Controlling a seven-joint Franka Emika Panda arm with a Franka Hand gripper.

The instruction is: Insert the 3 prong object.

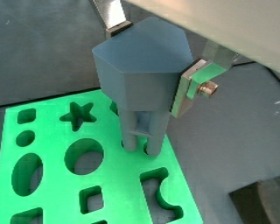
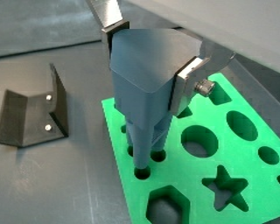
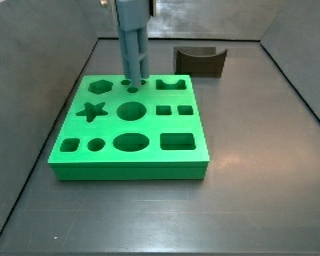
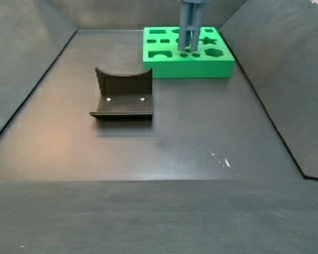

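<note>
My gripper (image 1: 154, 57) is shut on the top of the 3 prong object (image 1: 140, 74), a tall blue-grey piece with parallel bars, also seen in a wrist view (image 2: 149, 87). The silver fingers (image 2: 187, 77) clamp its two sides. The piece stands upright over the green holed board (image 1: 49, 175). Its prong tips reach small round holes near the board's edge (image 2: 143, 163). I cannot tell how deep they sit. In both side views the piece (image 3: 129, 45) (image 4: 190, 25) rises from the board (image 3: 129, 150) (image 4: 189, 67); the gripper itself is cut off above.
The dark fixture (image 2: 31, 114) stands on the grey floor beside the board, also visible in both side views (image 3: 200, 62) (image 4: 122, 94). The board has star, round, oval, square and hexagon holes. Grey walls enclose the floor.
</note>
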